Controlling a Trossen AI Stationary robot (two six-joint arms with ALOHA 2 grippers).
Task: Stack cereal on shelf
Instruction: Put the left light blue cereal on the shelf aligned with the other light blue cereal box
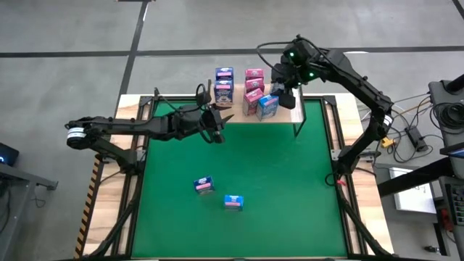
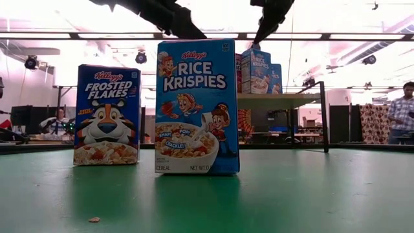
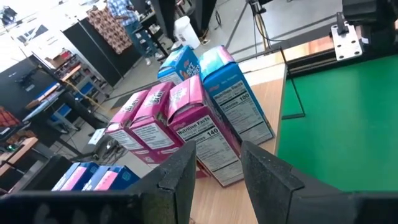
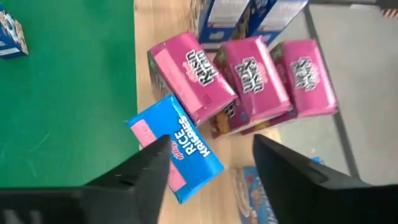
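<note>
Cereal status: I count most boxes on the shelf (image 1: 279, 116) at the table's (image 1: 290, 196) far edge. Three pink boxes (image 1: 253, 88) sit in a row, leaning; a light blue Rice Krispies box (image 1: 267, 106) is just beside them at the near side, and two dark blue boxes (image 1: 224, 84) stand at the left end of the shelf. Two boxes are not yet shelved: a Frosted Flakes box (image 1: 204, 185) and a second Rice Krispies box (image 1: 233, 201), both upright on the green near the front, close together but apart.

Right gripper (image 1: 284, 90): directly over the shelf group. In my right wrist view the fingers (image 4: 149, 165) are spread with nothing between them; the blue box (image 4: 177, 149) lies below the gap, against the nearer finger, with the pink boxes (image 4: 245, 78) just past the fingertips.

Left gripper (image 1: 212, 123): at the shelf's near left corner, above the table. Fingers (image 3: 180, 177) parted and empty; the pink boxes (image 3: 186, 127) and a blue box (image 3: 233, 93) lie just ahead of the tips, and the dark blue boxes (image 3: 93, 177) are off to one side of the finger.

Low view: a person (image 2: 402, 111) stands in the room behind the table.
</note>
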